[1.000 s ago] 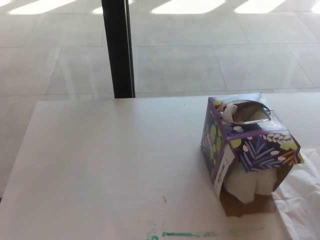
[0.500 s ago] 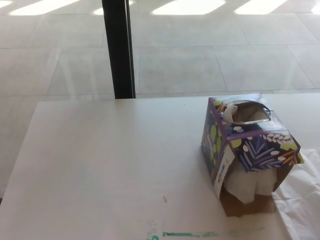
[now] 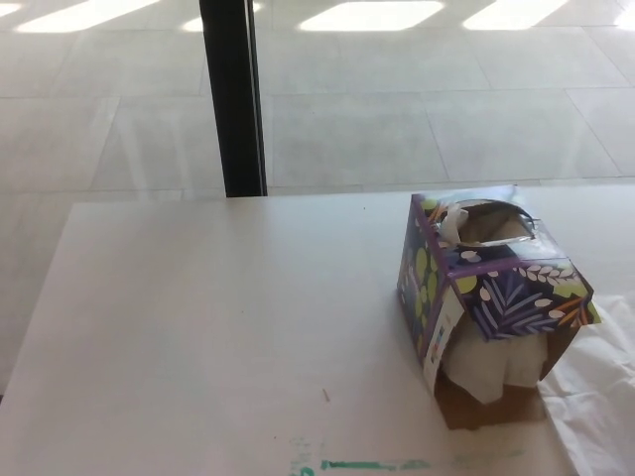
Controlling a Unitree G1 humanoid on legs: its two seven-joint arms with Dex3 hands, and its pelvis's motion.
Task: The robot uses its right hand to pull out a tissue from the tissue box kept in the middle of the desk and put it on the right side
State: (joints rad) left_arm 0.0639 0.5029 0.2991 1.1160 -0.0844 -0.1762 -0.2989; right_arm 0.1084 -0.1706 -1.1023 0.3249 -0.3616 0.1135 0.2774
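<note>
1. So, starting at the left: the big white matte desk top (image 3: pixel 218 327) is bare over its whole left and middle, apart from a tiny dark speck (image 3: pixel 325 395) and a smear of teal marker scribble (image 3: pixel 362 463) at the near edge. Neither robot hand shows up anywhere, so nobody can say whether they're open or closed, or holding anything.
2. Right of centre sits the purple cardboard tissue box with the leaf print (image 3: pixel 496 297). It stands upright, turned a bit on the diagonal, with its oval top opening (image 3: pixel 491 223) facing up, and that's probably so a hand can come down on it from above.
3. A white tissue tuft (image 3: pixel 454 224) pokes up at the left edge of that opening, the obvious thing to pinch. The near side of the box looks torn open, with more white tissue (image 3: pixel 491 367) bulging out low down.
4. At the far right edge, crumpled white tissue sheets (image 3: pixel 600 397) lie flat on the desk just beside the box, likely the drop spot.
5. Behind the desk there's a pale tiled floor (image 3: pixel 417 119) with sunlit patches, and one black vertical post (image 3: pixel 232 94).
</note>
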